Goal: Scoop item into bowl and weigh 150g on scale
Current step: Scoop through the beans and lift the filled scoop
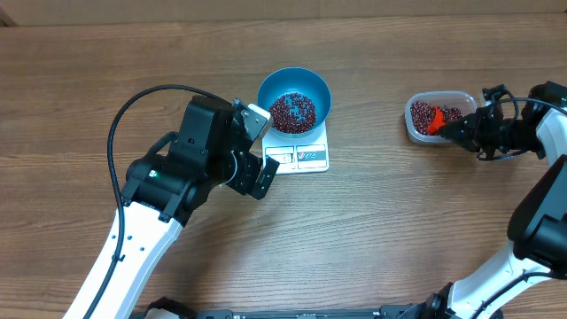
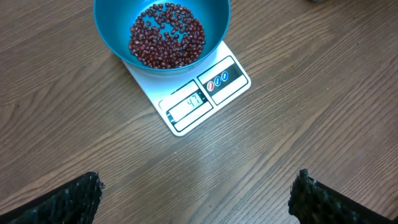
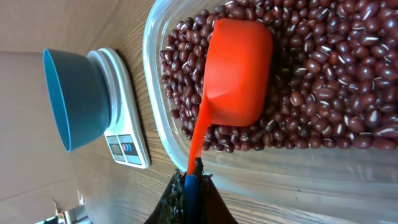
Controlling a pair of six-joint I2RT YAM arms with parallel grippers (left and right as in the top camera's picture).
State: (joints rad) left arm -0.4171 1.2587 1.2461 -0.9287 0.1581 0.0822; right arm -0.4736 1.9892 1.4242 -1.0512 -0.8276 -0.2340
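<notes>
The blue bowl (image 1: 294, 100) (image 2: 161, 34) (image 3: 74, 99) sits on the white scale (image 1: 306, 156) (image 2: 202, 99) (image 3: 124, 140) and holds a layer of dark red-brown beans (image 1: 292, 112) (image 2: 166, 36). More beans (image 3: 323, 87) (image 1: 425, 114) fill a clear tub (image 1: 416, 133) (image 3: 280, 177) at the right. My right gripper (image 3: 194, 186) (image 1: 456, 130) is shut on the handle of an orange scoop (image 3: 239, 68) (image 1: 434, 125), whose cup lies face down on the tub's beans. My left gripper (image 2: 198, 196) (image 1: 260, 151) hangs open beside the scale's near left, holding nothing.
Bare wooden tabletop (image 1: 399, 230) surrounds the scale and tub. The left arm's black cable (image 1: 133, 111) loops over the table at the left. The table's far edge (image 1: 89, 21) runs along the top.
</notes>
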